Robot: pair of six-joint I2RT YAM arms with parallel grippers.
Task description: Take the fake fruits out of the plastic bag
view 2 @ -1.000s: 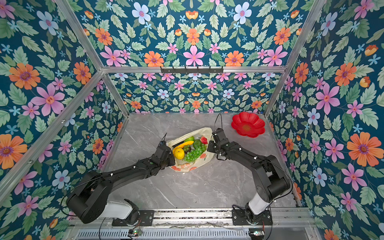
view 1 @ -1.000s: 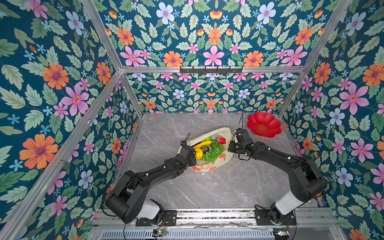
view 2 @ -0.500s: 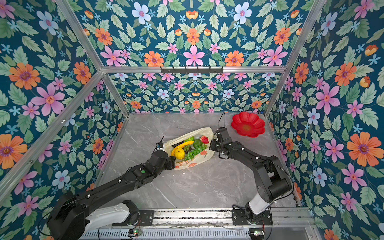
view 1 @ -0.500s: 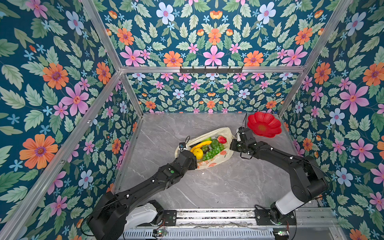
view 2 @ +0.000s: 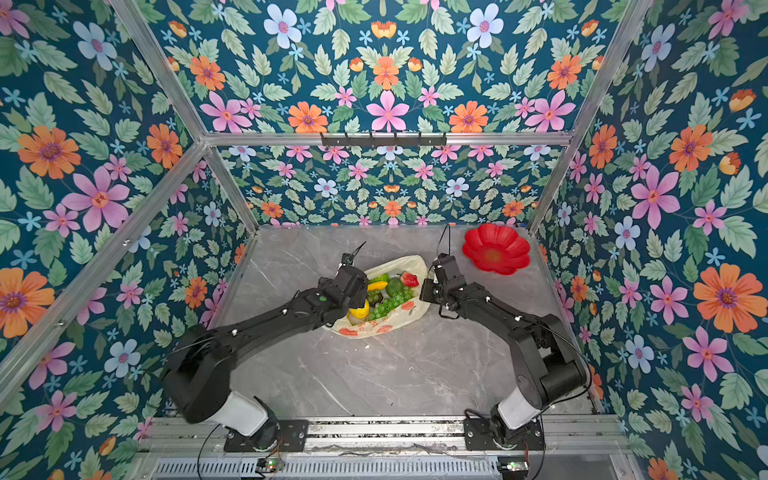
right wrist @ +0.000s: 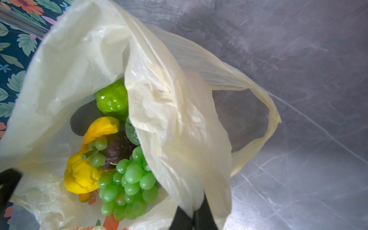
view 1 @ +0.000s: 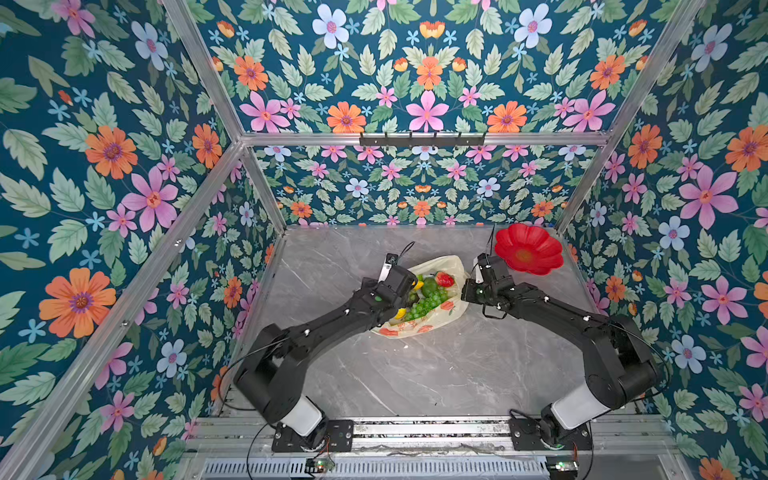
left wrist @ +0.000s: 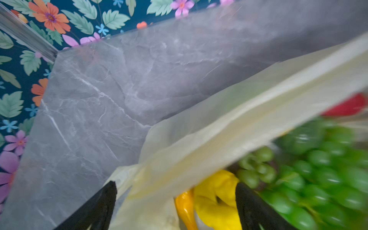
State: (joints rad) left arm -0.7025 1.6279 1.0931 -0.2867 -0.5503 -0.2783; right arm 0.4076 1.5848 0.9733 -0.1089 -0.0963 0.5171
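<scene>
1. Plastic bag [view 1: 452,264] [view 2: 397,321] sits mid-table [view 1: 415,374]. In both top views its long axis runs diag., near-left to far-right. The mouth faces up, fruit on show.
2. L gripper [left wrist: 175,186] is at the bag's left rim w/ jaws spread wide, gripping nothing. One finger [left wrist: 95,211] is outside the film. The other is inside, btwn the banana [left wrist: 215,199] and the grapes. Can't tell if it touches the fruit, as that wrist view is blurred.
3. R gripper [right wrist: 192,215] is at the right rim, fingers pressed together and pinching a fold of bag film, just beside a handle loop [right wrist: 268,119].
4. Count, all inside the bag:
   - 1 strawberry [view 1: 444,279] at the far end
   - 1 bumpy lime-green fruit [right wrist: 112,101]
   - 1 dark avocado [right wrist: 85,117]
   - 1 banana, curved
   - 2 lots of grapes: a big grape bunch [right wrist: 131,179] plus a small cluster [right wrist: 97,151] on a stem
   - 1 dark piece under the grapes, can't ID
5. 1 bag, 1 loop in view. 1 red flower-shaped plate [view 1: 540,266] sits far-right, apart from the bag, near the R arm's wrist.
</scene>
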